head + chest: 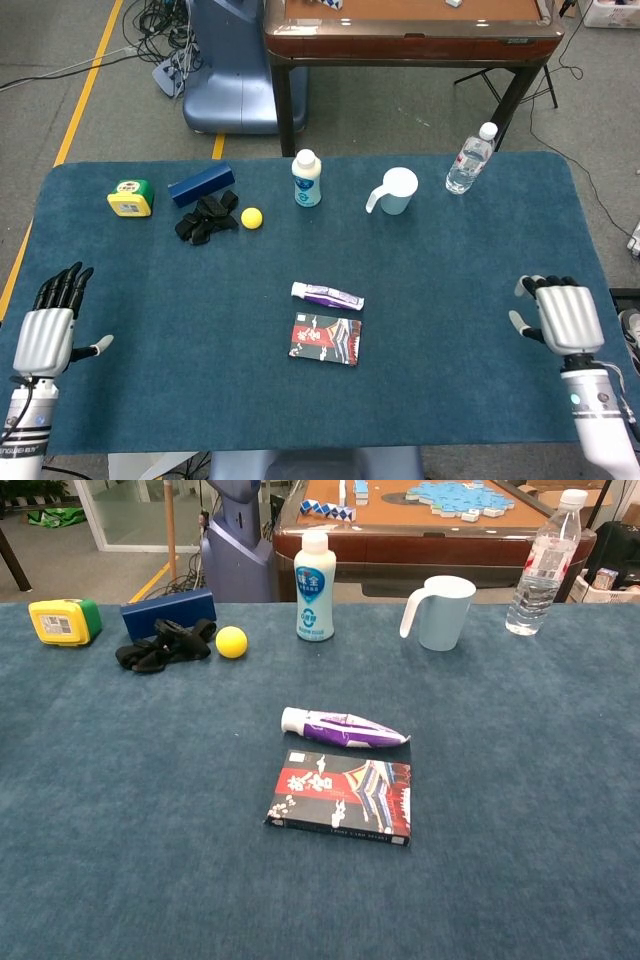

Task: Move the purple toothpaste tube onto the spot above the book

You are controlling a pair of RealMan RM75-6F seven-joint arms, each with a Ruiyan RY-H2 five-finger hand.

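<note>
The purple and white toothpaste tube (327,295) (344,728) lies flat on the blue cloth just beyond the far edge of the book (325,339) (343,795), cap to the left. My left hand (45,327) hovers at the table's left edge, fingers apart and holding nothing. My right hand (564,316) is at the right edge, fingers half curled, empty. Both are far from the tube and absent from the chest view.
Along the back stand a yellow-green box (131,197), a blue box (201,184), a black glove (206,217), a yellow ball (251,217), a white bottle (307,178), a pale mug (395,190) and a water bottle (469,159).
</note>
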